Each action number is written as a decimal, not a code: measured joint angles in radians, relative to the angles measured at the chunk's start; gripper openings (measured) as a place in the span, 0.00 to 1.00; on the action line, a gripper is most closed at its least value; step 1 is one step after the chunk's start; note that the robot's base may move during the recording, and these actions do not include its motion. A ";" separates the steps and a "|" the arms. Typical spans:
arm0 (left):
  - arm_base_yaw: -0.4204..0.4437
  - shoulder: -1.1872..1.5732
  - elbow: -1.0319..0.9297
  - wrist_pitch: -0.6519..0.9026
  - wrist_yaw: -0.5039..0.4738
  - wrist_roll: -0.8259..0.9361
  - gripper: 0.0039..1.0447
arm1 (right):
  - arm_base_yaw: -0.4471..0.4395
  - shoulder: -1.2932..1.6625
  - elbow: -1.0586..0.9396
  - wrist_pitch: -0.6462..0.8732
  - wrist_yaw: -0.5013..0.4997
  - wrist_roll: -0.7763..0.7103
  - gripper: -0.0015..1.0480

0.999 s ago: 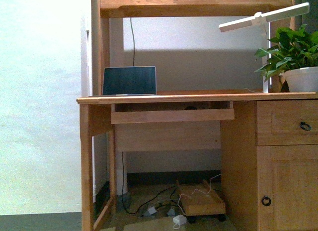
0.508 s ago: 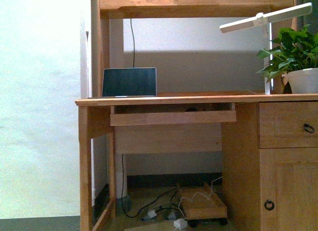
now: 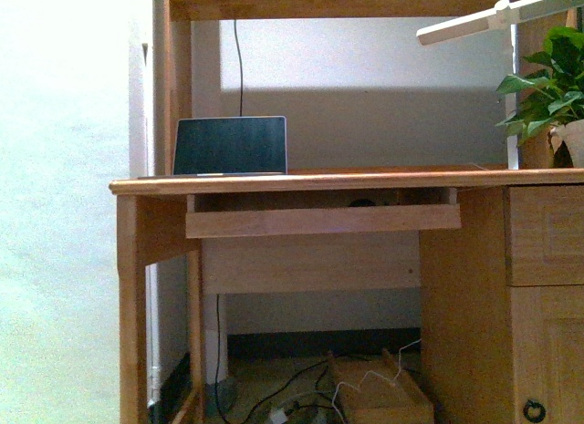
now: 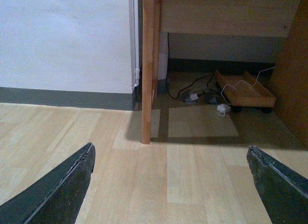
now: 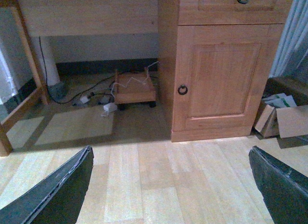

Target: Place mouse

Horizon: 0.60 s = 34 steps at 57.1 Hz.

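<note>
The desk (image 3: pixel 301 180) looks bigger than 1 s ago, so the front cam is now closer to it. The laptop (image 3: pixel 230 145) stands open on the desk top at the left, w/ its dark screen facing the cam, and it looks wider than before. The plant (image 3: pixel 547 82) has slid to the right edge of the pic, and only a bit of its white pot (image 3: pixel 575 141) shows now. The white lamp (image 3: pixel 493 18) is up in the top right corner. The round door knob (image 3: pixel 534 410) sits lower and more to the right than before.

Under the desk top the pull-out tray (image 3: pixel 319 221) sticks out a bit. A small dark lump lies in the gap above its front board, prob. the mouse (image 3: pixel 362 202). It's too small to be sure, and it's well apart from both arms.

Left gripper (image 4: pixel 169 151) is wide open w/ nothing in it, low over the wood floor (image 4: pixel 192 176) near the desk's left leg (image 4: pixel 148 65). Right gripper (image 5: pixel 171 152) is also spread wide w/ nothing in it, in front of the cupboard door (image 5: pixel 221 74). A small wooden cart on wheels (image 5: pixel 135 89) and some cables sit on the floor under the desk.
</note>
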 joint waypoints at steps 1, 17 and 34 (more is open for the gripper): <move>0.000 0.000 0.000 0.000 0.000 0.000 0.93 | 0.000 0.000 0.000 0.000 0.000 0.000 0.93; 0.000 0.000 0.000 0.000 0.000 0.000 0.93 | 0.000 0.000 0.000 0.000 0.000 0.000 0.93; 0.000 0.000 0.000 0.000 0.000 0.000 0.93 | 0.000 0.000 0.000 0.000 0.000 0.000 0.93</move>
